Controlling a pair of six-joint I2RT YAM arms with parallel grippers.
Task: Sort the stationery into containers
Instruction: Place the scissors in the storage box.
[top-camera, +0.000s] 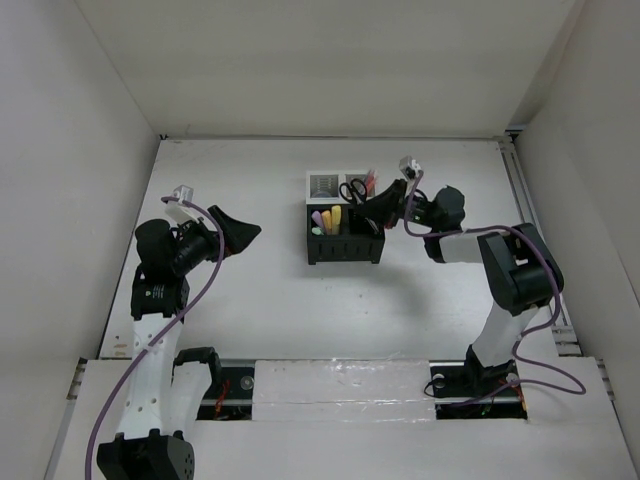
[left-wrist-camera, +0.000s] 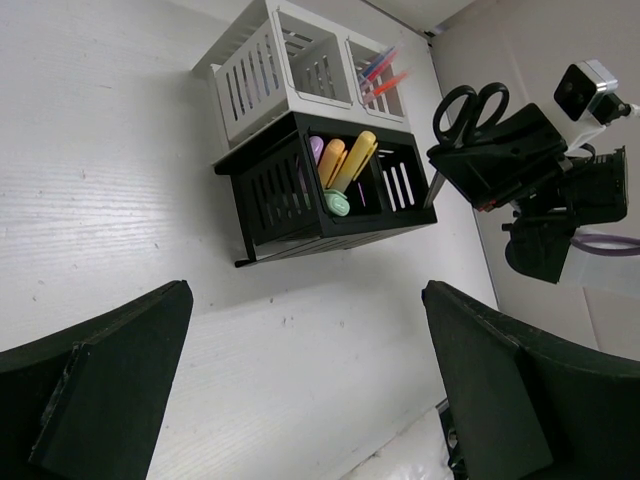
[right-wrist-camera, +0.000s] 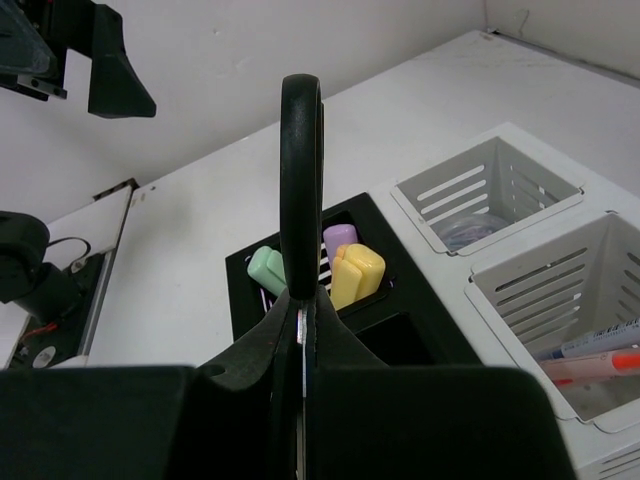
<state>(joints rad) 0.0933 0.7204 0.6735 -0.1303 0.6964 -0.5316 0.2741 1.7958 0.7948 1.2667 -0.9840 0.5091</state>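
Observation:
The four bins stand together at the table's middle back: two white (top-camera: 325, 186) behind, two black (top-camera: 345, 250) in front. My right gripper (right-wrist-camera: 303, 310) is shut on the black-handled scissors (right-wrist-camera: 300, 150) and holds them upright, handles up, above the right-hand black bin (right-wrist-camera: 410, 335); they also show in the top view (top-camera: 352, 190) and the left wrist view (left-wrist-camera: 470, 105). Stubby markers (right-wrist-camera: 345, 265) stand in the other black bin. Red-orange pens (right-wrist-camera: 600, 360) sit in one white bin, a small round greyish piece (right-wrist-camera: 465, 232) in the other. My left gripper (left-wrist-camera: 305, 300) is open and empty, left of the bins.
White walls enclose the table on the left, back and right. A metal rail (top-camera: 530, 240) runs along the right edge. A taped strip (top-camera: 330, 375) crosses the front by the arm bases. The right arm's purple cable (top-camera: 500, 232) loops beside the bins.

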